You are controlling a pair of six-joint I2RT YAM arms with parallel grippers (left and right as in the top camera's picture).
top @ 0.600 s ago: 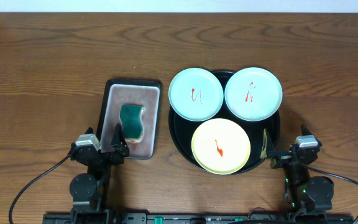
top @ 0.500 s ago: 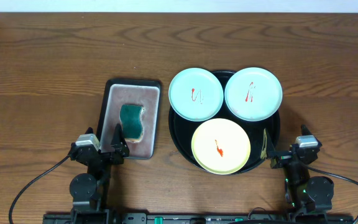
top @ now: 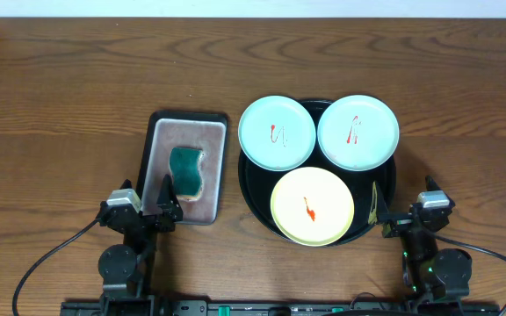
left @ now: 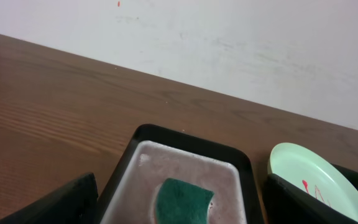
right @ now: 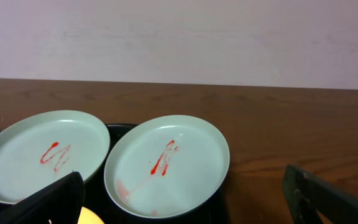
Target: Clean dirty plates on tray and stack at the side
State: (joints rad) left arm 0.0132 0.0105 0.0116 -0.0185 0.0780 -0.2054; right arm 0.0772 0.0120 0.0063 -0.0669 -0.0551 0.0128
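Observation:
Three plates lie on the round black tray [top: 386, 189]: a mint-white one [top: 277, 131] at back left, a mint-white one [top: 357, 132] at back right, a pale yellow one [top: 313, 207] in front. Each has red sauce smears. The two mint plates also show in the right wrist view [right: 42, 152] [right: 166, 165]. My left gripper [top: 161, 206] is open and empty at the near end of the sponge tray. My right gripper [top: 378, 215] is open and empty at the black tray's front right rim.
A small rectangular dark tray [top: 159, 158] left of the black tray holds a green sponge [top: 185, 169], also seen in the left wrist view [left: 182, 200]. A white wall runs behind the wooden table's far edge [left: 229, 50].

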